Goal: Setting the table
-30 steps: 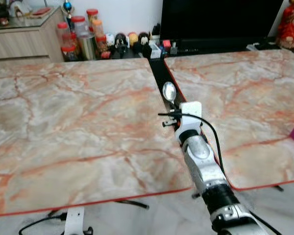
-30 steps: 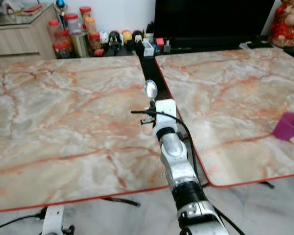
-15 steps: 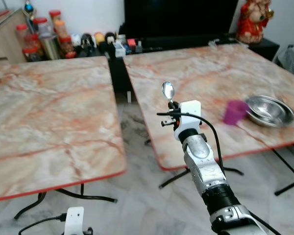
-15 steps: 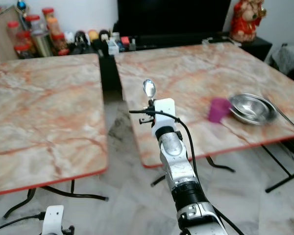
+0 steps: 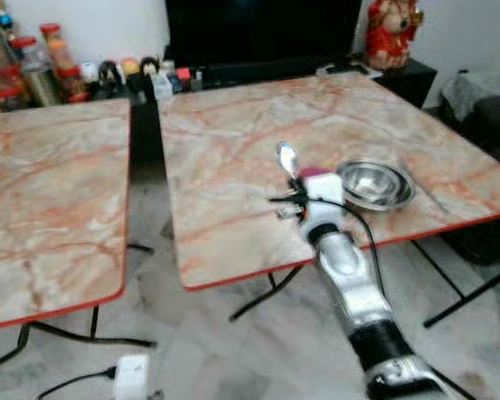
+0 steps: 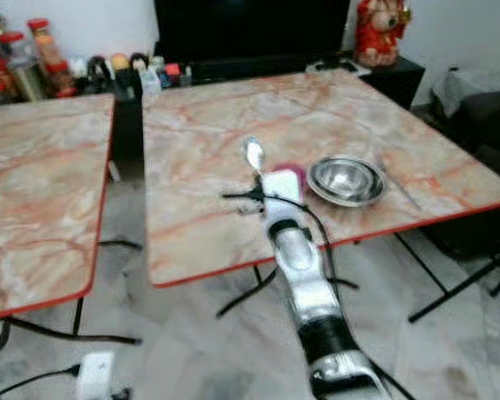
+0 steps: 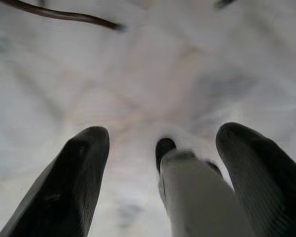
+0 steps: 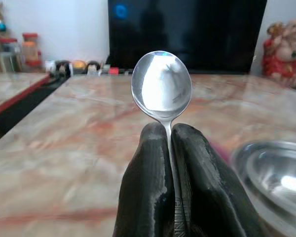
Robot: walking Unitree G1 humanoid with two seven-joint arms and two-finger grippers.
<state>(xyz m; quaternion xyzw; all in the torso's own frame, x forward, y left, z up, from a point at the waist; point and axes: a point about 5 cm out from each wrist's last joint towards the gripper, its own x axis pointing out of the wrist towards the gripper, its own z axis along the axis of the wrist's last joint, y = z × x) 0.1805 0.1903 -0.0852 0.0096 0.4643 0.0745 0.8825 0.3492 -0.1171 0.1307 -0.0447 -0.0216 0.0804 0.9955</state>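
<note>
A home dining room: marble-look tables [image 5: 233, 142], television [image 5: 258, 33] (spice jars [image 5: 33, 67] beside).

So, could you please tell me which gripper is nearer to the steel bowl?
Right. The right gripper, shut on the spoon, is raised beside the steel bowl over the table; the left gripper hangs low over the floor.

The silver right arm [image 5: 350, 283] reaches forward, its right gripper [image 8: 170, 132] pinched tight on a shiny metal spoon [image 8: 161, 86] held upright. The left gripper [image 7: 163, 163] hangs low, apparently idle, fingers spread.
</note>
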